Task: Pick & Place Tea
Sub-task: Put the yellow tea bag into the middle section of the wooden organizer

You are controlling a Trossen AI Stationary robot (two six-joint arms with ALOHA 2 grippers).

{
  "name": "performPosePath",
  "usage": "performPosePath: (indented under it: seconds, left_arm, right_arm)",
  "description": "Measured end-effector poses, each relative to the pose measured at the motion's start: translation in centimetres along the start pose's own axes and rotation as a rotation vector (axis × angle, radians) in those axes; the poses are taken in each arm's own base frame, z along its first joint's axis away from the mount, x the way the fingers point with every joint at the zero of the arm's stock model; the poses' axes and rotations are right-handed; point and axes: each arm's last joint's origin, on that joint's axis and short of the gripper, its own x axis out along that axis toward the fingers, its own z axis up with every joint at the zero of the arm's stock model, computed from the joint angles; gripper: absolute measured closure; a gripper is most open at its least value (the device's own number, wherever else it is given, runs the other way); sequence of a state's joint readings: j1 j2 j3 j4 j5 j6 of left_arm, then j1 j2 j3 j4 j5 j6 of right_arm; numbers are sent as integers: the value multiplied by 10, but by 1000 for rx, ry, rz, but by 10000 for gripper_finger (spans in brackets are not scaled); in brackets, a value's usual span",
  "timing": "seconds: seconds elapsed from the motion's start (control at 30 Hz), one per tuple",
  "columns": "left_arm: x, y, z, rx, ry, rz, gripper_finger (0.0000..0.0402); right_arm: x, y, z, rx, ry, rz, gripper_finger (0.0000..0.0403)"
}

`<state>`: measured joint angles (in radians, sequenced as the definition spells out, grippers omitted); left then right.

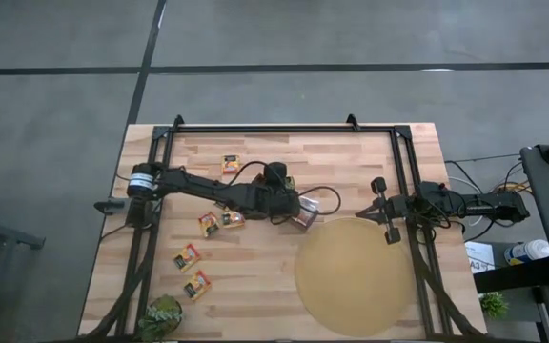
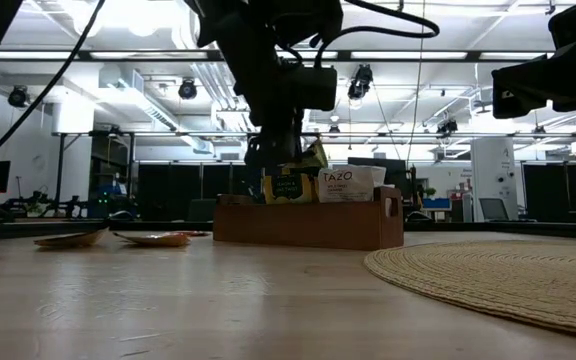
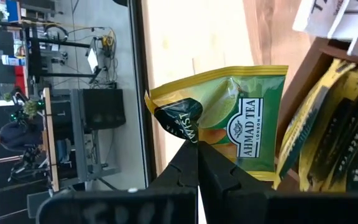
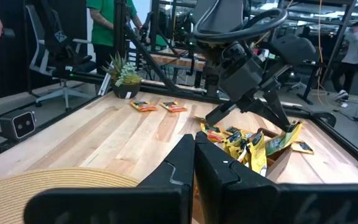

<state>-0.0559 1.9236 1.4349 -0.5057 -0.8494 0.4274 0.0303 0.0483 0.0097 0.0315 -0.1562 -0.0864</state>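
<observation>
My left gripper (image 1: 298, 211) reaches in from the table's left over the brown wooden box (image 2: 308, 224) and is shut on a green-yellow tea sachet (image 3: 241, 118). Several more sachets stand in the box (image 4: 244, 144). Other sachets lie flat on the wood left of it (image 1: 208, 224), (image 1: 187, 255), and one lies farther back (image 1: 230, 164). My right gripper (image 1: 385, 211) waits shut and level at the table's right side, by the round tan mat (image 1: 355, 276). My left gripper pinches the sachet between its two shut fingers at one edge, near a corner (image 3: 190, 132). The fingers slant down at it from the table's left. The sachet sticks out beyond the fingertips, next to the box's wall (image 3: 294, 118). Whether it touches the box cannot be told.
A small potted plant (image 1: 163, 319) stands at the near left corner. Black frame rails (image 1: 284, 127) run along the table's far, left and right sides. The mat covers the near right part of the table. People and office furniture show beyond the table.
</observation>
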Motion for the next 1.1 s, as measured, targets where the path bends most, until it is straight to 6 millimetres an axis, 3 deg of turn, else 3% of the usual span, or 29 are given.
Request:
performPosePath:
  seconds: [1.1]
  left_arm:
    - [1,-7,-1,-11,-70,-41,401]
  right_arm:
    - [0,0,0,0,0,1,394]
